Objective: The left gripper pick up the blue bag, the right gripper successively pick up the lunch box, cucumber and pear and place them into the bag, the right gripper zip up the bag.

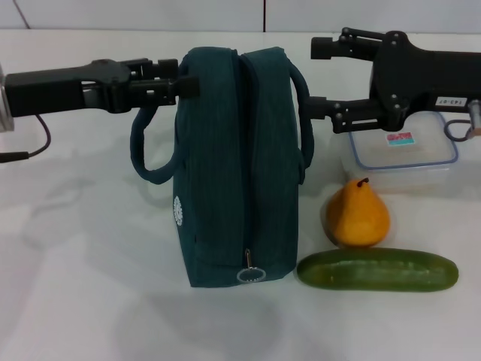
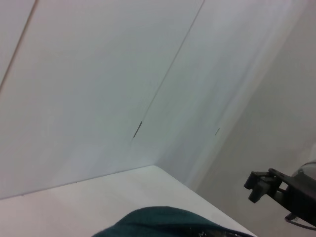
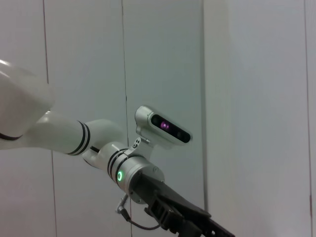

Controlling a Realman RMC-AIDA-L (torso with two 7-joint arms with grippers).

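A blue bag (image 1: 237,165) stands upright on the white desk (image 1: 90,301), unzipped. Our left gripper (image 1: 180,85) presses against the bag's upper left edge; we cannot tell whether it grips anything. Our right gripper (image 1: 319,79) hovers spread wide at the bag's upper right, holding nothing. Right of the bag lie the lunch box (image 1: 406,154), the pear (image 1: 357,214) and the cucumber (image 1: 377,271). With the zipper open, things can go in; a sideways push could topple the bag onto the pear.
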